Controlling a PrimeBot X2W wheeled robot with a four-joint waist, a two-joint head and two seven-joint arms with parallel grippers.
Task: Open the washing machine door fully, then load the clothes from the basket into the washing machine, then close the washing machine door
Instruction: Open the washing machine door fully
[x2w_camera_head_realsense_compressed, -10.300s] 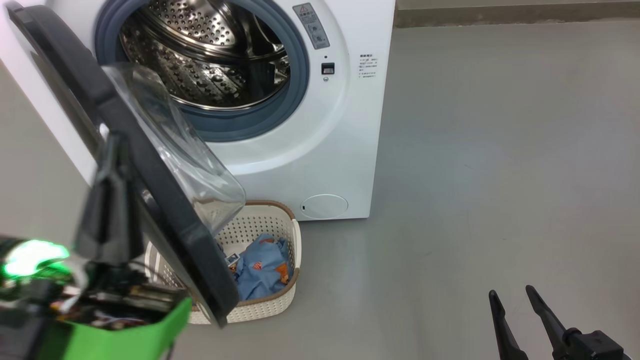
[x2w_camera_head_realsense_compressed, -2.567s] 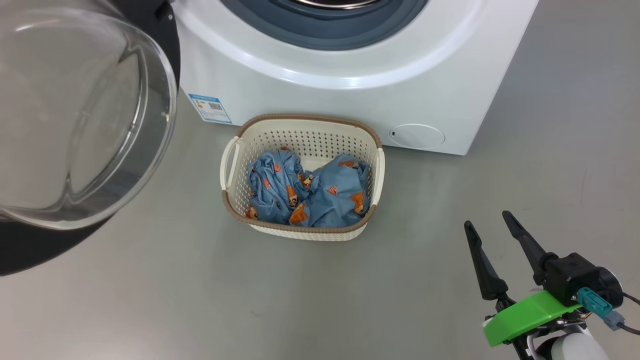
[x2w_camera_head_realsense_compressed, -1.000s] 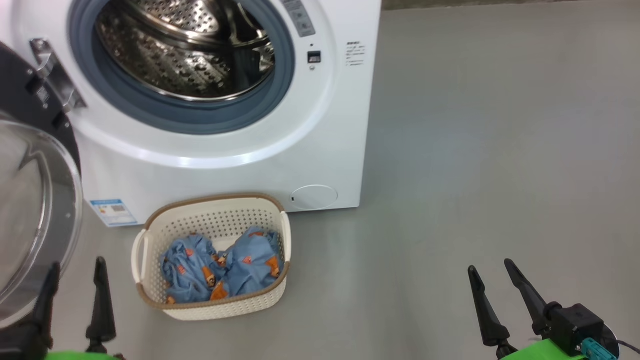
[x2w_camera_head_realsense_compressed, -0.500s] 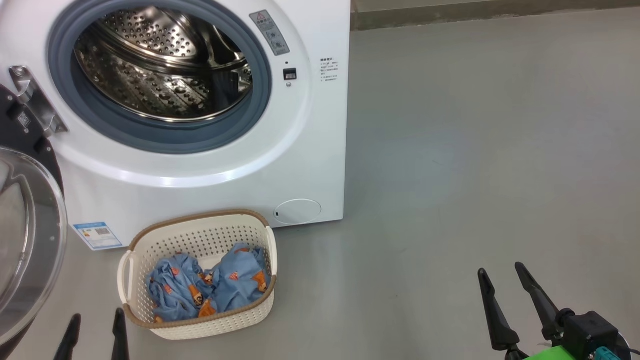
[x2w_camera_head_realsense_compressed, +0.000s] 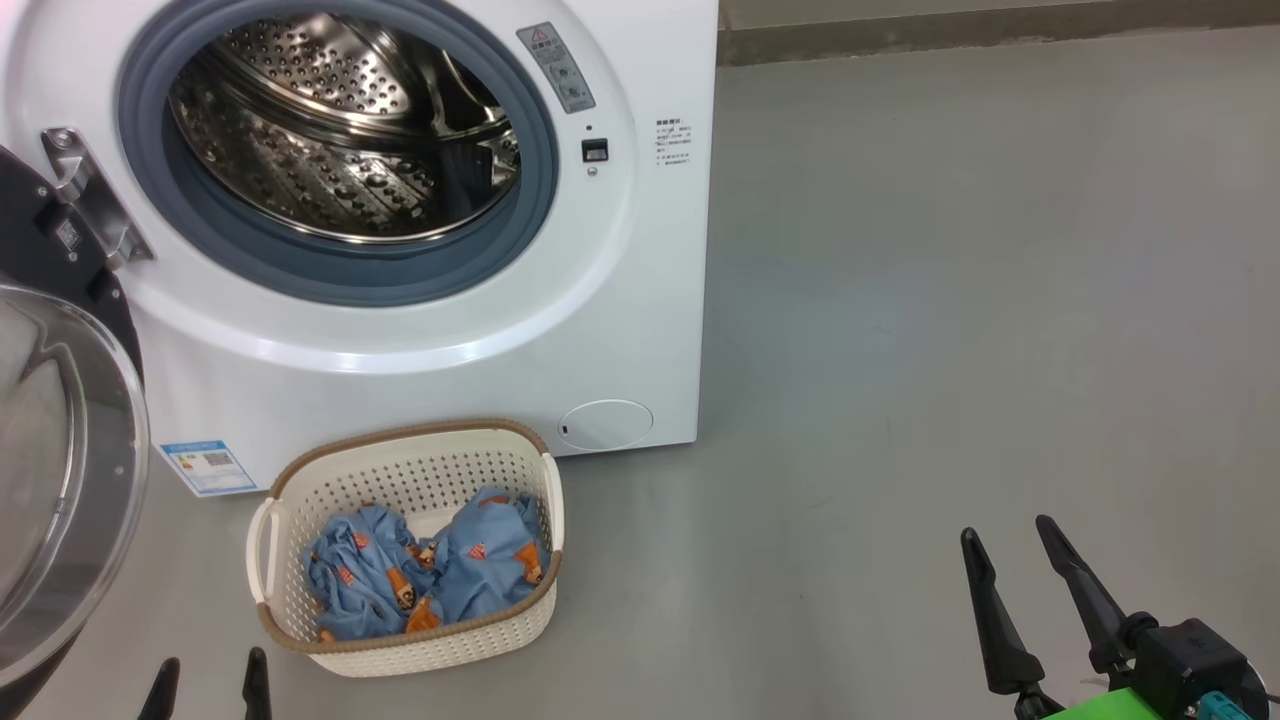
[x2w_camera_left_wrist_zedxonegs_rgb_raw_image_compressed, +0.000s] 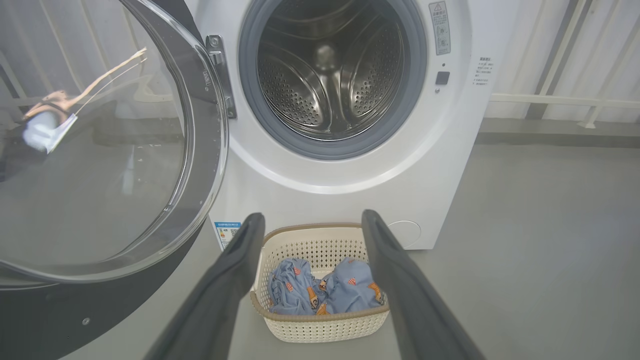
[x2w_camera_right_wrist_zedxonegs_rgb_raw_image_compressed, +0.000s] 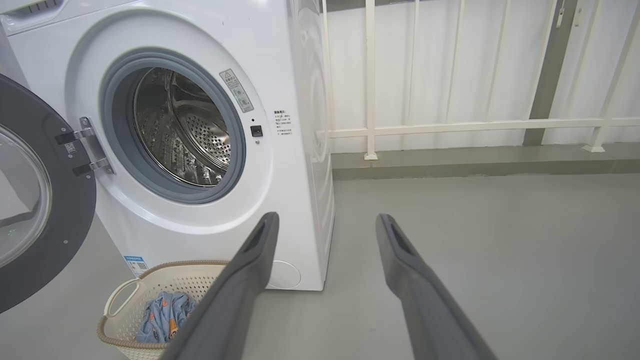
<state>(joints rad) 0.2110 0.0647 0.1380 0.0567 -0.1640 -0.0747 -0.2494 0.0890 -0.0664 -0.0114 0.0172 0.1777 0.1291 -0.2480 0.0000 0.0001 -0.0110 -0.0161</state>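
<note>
With the door wide open at the frame's left, we hold the left gripper and right gripper spread and empty, ready for the clothes in the basket.

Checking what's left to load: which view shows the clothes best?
The left wrist view: the clothes lie centred and large in the basket. The head view shows them from above; in the right wrist view a finger hides part.

clothes in basket before washing machine

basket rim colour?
Brown, woven-look band on the cream basket; clearest in the left wrist view.
</note>
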